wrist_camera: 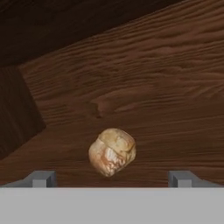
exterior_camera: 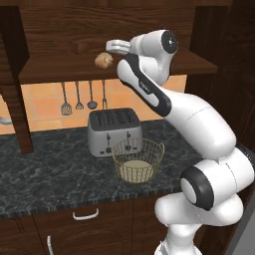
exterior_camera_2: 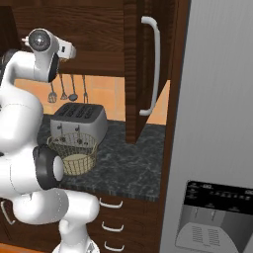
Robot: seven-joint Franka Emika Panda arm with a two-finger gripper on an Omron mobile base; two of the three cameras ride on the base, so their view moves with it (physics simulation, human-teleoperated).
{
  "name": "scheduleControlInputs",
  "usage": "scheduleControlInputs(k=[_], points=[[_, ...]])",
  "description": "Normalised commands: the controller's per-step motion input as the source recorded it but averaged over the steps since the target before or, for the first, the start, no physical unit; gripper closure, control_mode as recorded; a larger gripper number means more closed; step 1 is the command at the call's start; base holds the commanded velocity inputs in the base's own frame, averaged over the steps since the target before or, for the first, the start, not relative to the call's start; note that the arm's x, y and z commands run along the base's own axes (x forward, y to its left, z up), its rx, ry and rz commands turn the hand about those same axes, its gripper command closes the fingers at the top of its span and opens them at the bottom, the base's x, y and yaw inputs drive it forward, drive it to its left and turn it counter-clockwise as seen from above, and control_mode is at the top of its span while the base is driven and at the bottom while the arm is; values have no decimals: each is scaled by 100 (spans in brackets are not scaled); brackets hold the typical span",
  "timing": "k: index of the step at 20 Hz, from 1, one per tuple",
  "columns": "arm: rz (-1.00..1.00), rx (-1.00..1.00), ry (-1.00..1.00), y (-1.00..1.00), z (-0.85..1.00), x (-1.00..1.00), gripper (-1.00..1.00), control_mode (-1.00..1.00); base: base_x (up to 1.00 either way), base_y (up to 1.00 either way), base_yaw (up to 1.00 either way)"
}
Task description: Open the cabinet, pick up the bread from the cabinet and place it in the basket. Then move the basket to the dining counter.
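The cabinet (exterior_camera: 60, 30) stands open, its right door (exterior_camera_2: 132, 69) swung out toward me. On its wooden shelf (exterior_camera: 55, 69) lies the bread (exterior_camera: 103, 60), a small tan-brown roll. My gripper (exterior_camera: 110, 49) hovers just above and to the right of the roll, open, holding nothing. In the hand view the bread (wrist_camera: 112, 152) lies on the shelf (wrist_camera: 166, 87) between my spread fingertips (wrist_camera: 41, 178), apart from both. The wire basket (exterior_camera: 138, 160) sits on the black worktop below, in front of the toaster; it shows again as the basket (exterior_camera_2: 74, 150). The dining counter is out of view.
A silver toaster (exterior_camera: 113, 130) stands behind the basket on the black granite worktop (exterior_camera: 45, 174). Utensils (exterior_camera: 78, 97) hang on the orange tiled wall. A grey fridge (exterior_camera_2: 217, 123) fills the right side. The door's bar handle (exterior_camera_2: 154, 64) juts out near it. Drawers (exterior_camera_2: 116, 217) lie below.
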Motion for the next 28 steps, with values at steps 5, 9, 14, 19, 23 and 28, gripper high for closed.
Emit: scheduleControlInputs(k=[5,9,14,19,23,28], points=[[0,0,8,6,-7,4,-100,-100,0,0,0],[2,-4,15,0,-11,33,-100,-100,0,0,0],[6,-7,8,14,0,58,-100,-100,0,0,0],[12,-7,4,32,-5,67,-100,-100,0,0,0],[13,-8,4,20,-3,73,-100,-100,0,0,0],[10,-12,6,13,-20,13,-100,-100,0,0,0]])
